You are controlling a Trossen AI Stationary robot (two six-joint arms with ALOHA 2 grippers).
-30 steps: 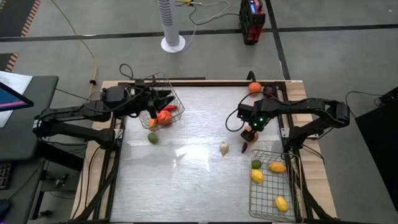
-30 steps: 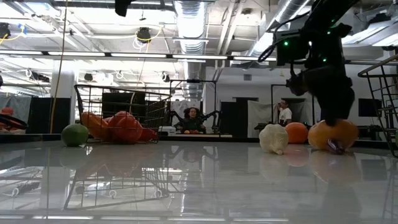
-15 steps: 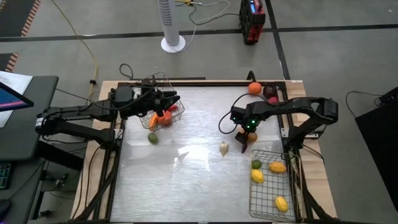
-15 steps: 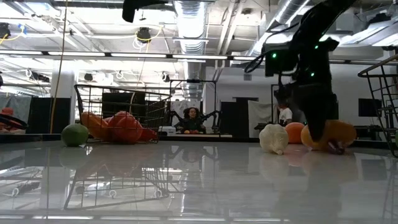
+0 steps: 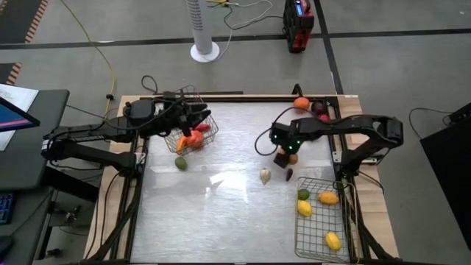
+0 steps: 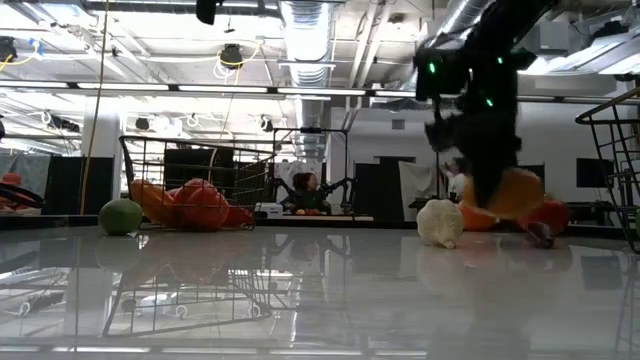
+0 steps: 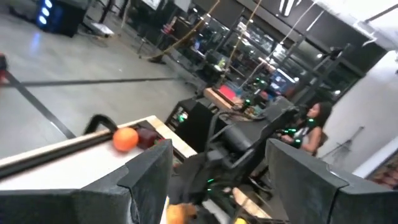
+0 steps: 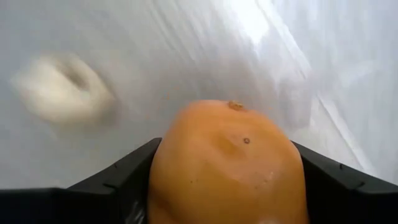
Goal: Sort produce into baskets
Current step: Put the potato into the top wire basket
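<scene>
My right gripper [image 5: 283,156] is shut on an orange fruit [image 8: 227,168] just above the table's middle right; it also shows in the low view [image 6: 508,193]. White garlic [image 5: 265,175] and a dark purple piece [image 5: 288,174] lie on the table beside it. My left gripper [image 5: 194,116] is open and empty above the left wire basket [image 5: 204,112], which holds red and orange produce [image 6: 195,205]. A green lime [image 5: 180,163] lies on the table near that basket. The right basket [image 5: 313,235] holds lemons [image 5: 304,208] and a lime [image 5: 302,194]. My right gripper pinches the orange fruit by its two opposite sides [image 8: 163,163] between its two fingers. The fingers come from above, pointing down. The fruit hangs tilted below the gripper, lifted just clear of the table [image 6: 508,193].
An orange [image 5: 300,104] and a dark red piece [image 5: 321,110] lie at the table's far right corner. The wooden table rim [image 5: 243,97] runs along the far edge. People and workstations show in the room beyond [image 6: 310,190].
My right gripper has moved a little toward the table's left edge, keeping its hold on the orange fruit. The fruit, which sat on the table beside the purple piece, is now lifted clear and tilted.
</scene>
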